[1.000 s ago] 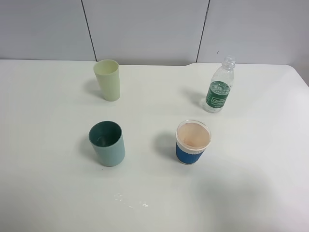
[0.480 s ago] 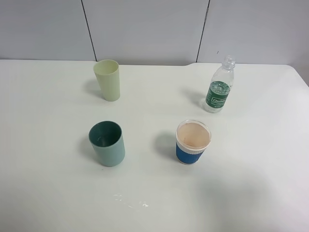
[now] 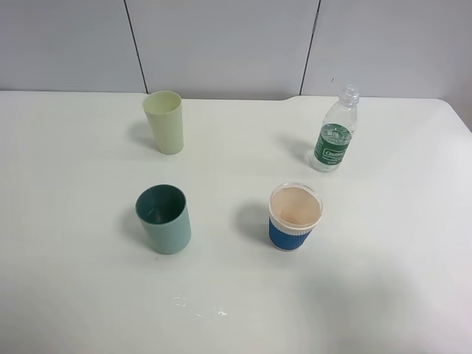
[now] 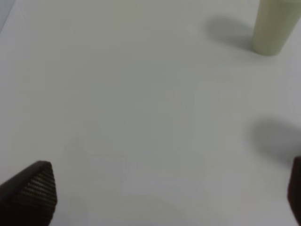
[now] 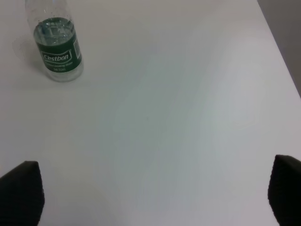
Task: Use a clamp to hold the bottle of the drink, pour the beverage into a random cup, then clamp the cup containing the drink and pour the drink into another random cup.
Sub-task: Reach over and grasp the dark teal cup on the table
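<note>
Notes bottle [image 3: 335, 136] upright at far right of table [image 3: 391, 251], well apart from teal tumbler [image 3: 164, 220] and blue-sleeved cup [image 3: 294, 217] (spacing probably left for an unobstructed grasp). Notes left gripper [image 4: 162, 193] and right gripper [image 5: 153, 190] spread wide, holding nothing.

The table [image 3: 383, 280] is white, and the bottle [image 3: 335, 136] is clear with a dark green label lettered in white. The tumbler [image 3: 166, 228] is pale teal outside and dark green inside, while the sleeved cup [image 3: 292, 234] has a white rim, ribbed blue sleeve and pinkish-beige inside. The third cup [image 3: 167, 125] is pale yellow-green, and the wall [image 3: 221, 44] is grey with dark seams.
</note>
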`<control>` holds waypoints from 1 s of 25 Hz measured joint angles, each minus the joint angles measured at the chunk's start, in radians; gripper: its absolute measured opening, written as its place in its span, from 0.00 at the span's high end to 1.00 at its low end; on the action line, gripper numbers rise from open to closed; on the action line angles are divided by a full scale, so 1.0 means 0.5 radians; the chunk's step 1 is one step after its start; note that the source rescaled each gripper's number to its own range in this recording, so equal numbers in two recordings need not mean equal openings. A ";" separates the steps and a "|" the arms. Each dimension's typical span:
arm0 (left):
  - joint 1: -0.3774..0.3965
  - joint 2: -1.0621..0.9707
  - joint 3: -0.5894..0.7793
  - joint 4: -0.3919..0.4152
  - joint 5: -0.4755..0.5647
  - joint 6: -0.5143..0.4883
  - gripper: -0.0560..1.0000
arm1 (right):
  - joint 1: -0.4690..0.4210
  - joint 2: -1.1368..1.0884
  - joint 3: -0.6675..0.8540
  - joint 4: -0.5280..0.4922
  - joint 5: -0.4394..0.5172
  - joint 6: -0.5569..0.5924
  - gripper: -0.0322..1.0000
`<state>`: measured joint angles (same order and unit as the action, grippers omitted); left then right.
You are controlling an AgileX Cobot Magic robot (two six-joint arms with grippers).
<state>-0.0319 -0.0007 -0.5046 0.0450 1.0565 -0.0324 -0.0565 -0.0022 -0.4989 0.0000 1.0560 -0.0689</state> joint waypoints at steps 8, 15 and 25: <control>0.000 0.374 -0.054 0.008 -0.180 0.009 0.00 | 0.000 0.000 0.000 0.000 0.000 0.000 0.00; 0.000 0.836 -0.064 0.008 -0.504 0.088 0.00 | 0.000 0.000 0.000 0.000 0.000 0.000 0.00; -0.252 1.308 -0.064 0.030 -0.580 0.181 0.00 | 0.000 0.000 0.000 0.000 0.000 0.000 0.00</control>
<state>-0.1577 0.6532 -0.5367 0.0602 0.7667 0.0580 -0.0565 -0.0022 -0.4989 0.0000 1.0560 -0.0687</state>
